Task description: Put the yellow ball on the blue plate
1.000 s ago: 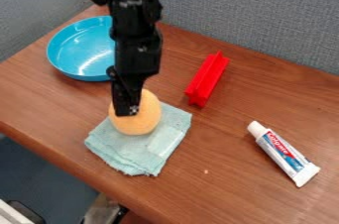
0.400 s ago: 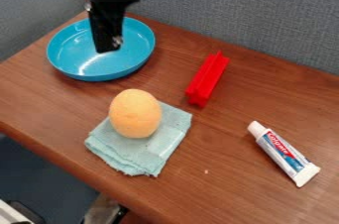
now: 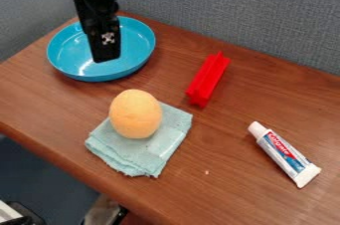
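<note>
The gripper (image 3: 103, 38) hangs above the blue plate (image 3: 70, 65), pointing downward, with its fingers apart and nothing between them. The blue plate sits at the back left of the wooden table (image 3: 240, 105). The yellow ball (image 3: 134, 113) is not on the plate; it rests on a pale teal folded cloth (image 3: 137, 143), in front of the blue plate and well apart from it, toward the table's near edge. A red block (image 3: 208, 78) lies to the right of the blue plate, behind and to the right of the ball. A toothpaste tube (image 3: 285, 153) lies farthest from the blue plate, near the right edge.
</note>
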Motion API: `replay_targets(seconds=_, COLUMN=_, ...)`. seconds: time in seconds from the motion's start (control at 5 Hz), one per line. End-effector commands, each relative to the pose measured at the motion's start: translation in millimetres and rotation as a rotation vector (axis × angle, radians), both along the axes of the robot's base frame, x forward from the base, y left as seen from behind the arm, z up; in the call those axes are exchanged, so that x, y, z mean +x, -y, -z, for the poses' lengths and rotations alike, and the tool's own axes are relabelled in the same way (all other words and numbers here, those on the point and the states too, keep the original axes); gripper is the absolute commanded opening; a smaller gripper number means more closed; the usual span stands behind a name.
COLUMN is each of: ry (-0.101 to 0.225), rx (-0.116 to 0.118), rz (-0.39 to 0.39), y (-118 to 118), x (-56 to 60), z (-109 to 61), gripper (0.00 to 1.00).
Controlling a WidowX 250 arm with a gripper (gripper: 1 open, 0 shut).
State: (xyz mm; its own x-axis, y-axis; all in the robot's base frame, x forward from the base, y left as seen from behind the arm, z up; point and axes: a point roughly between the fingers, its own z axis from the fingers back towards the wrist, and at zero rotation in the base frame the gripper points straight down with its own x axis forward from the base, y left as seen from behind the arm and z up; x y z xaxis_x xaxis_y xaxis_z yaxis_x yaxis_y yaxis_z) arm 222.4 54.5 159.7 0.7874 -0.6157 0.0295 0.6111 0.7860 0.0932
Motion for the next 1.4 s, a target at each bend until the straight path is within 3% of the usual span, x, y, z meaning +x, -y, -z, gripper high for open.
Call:
replay_targets(seconds=0.0, ry=0.013, rx=-0.006, rz=0.031, y=9.8, x=-9.0, z=1.6, gripper=1.00)
replay_targets(seconds=0.2, ry=-0.014, rx=-0.017, rz=0.061, y=17.9, x=-16.8, z=15.2, gripper=1.00)
replay_targets(seconds=0.6, ry=-0.064, rx=-0.012, rz=0.125, y=32.1, x=-29.7, z=42.0, gripper=1.00)
replay_targets(seconds=1.0, ry=-0.096, rx=0.005, rz=0.126, y=28.6, x=-23.5, z=75.3, gripper=1.00)
replay_targets(seconds=1.2, ry=-0.096, rx=0.017, rz=0.123, y=27.4, x=-19.3, z=84.4, gripper=1.00)
